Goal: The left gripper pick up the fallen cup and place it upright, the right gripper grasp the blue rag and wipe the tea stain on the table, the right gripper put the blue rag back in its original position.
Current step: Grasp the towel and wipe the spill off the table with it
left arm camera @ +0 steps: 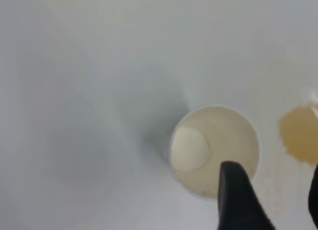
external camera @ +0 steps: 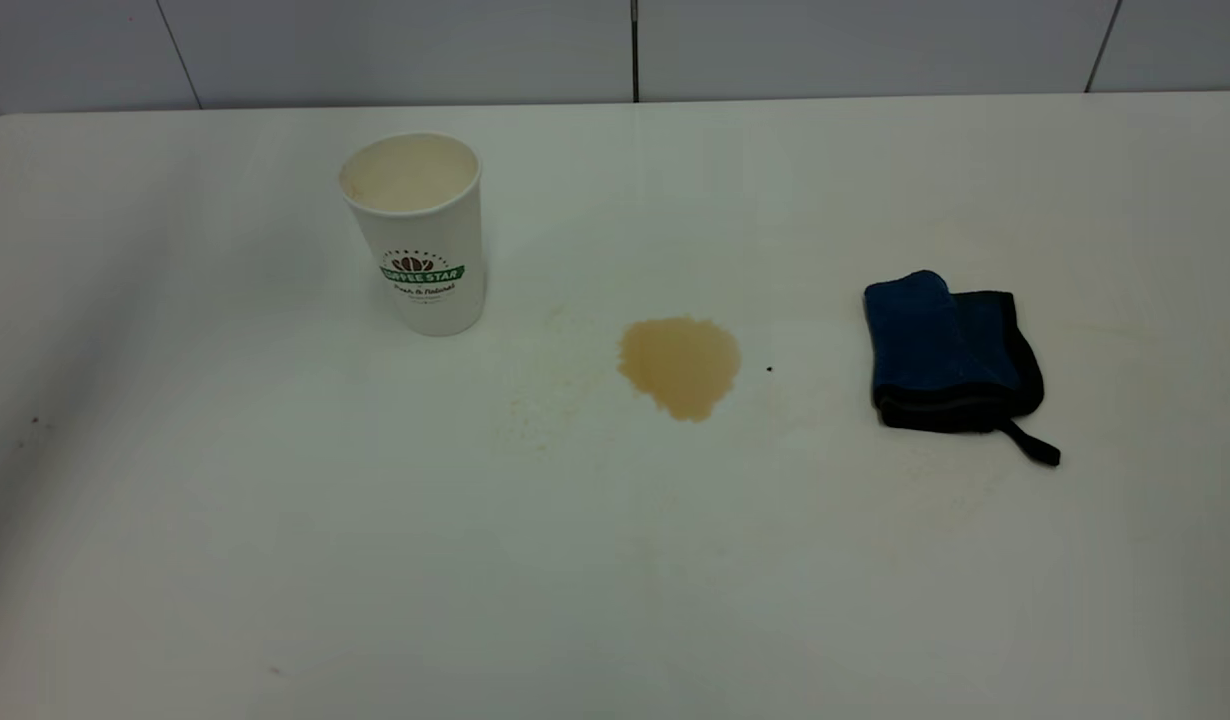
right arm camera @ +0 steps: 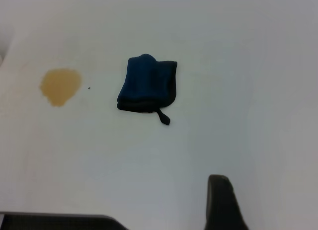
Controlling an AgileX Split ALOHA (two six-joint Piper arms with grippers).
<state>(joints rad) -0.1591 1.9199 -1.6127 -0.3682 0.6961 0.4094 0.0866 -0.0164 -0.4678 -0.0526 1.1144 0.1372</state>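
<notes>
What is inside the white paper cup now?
The cup stands upright. The left wrist view looks down into it: only cream inner wall and pale round bottom show, no liquid visible. A black finger of the left gripper covers part of the rim.

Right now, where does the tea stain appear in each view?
Exterior view: tea stain mid-table, between the upright cup and the blue rag.
Left wrist view: at the picture's edge, beside the cup.
Right wrist view: apart from the rag.
Shared landmark: the stain itself.
</notes>
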